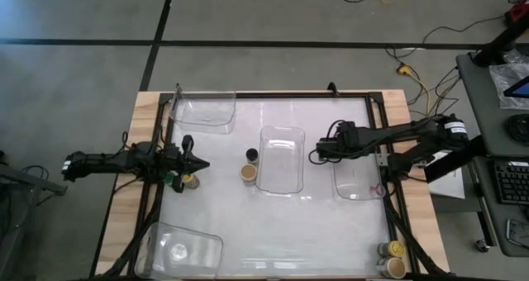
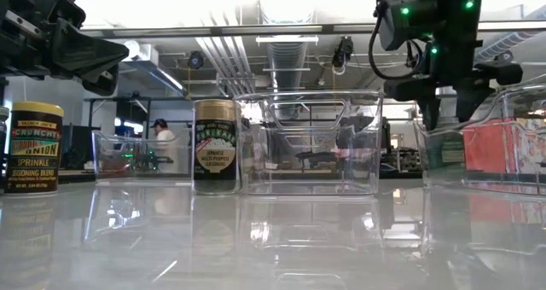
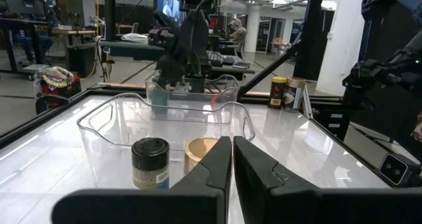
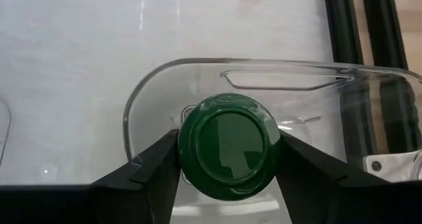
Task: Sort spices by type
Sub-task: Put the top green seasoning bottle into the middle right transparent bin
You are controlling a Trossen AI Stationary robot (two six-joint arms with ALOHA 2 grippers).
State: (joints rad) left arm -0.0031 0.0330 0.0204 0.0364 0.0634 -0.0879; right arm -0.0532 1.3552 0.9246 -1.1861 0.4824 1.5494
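My right gripper (image 4: pixel 227 155) is shut on a green-lidded spice jar (image 4: pixel 227 135) over one end of the clear right-hand bin (image 4: pixel 151 85); in the high view it hangs at that bin's left end (image 1: pixel 321 155). My left gripper (image 3: pixel 231 165) is shut and touches nothing; it hovers at the table's left side (image 1: pixel 195 164), just above a green-lidded jar (image 1: pixel 169 179) and a tan-lidded jar (image 1: pixel 190 180). A black-lidded jar (image 1: pixel 252 154) and a tan-lidded jar (image 1: pixel 248 173) stand upright on the table beside the middle bin (image 1: pixel 281 182). My right gripper pinches the jar by the rim of its green lid (image 4: pixel 191 145), one finger (image 4: pixel 155 168) on each opposite side. The fingers come from above, pointing down, and the jar hangs upright below them. Whether its base rests in the bin does not show.
Clear bins also sit at the far left corner (image 1: pixel 202 114) and the near left corner (image 1: pixel 183 250). Two more jars stand at the near right corner, a yellow-lidded one (image 1: pixel 397 249) and a tan-lidded one (image 1: pixel 394 267). A dark frame (image 1: pixel 273 95) rims the table.
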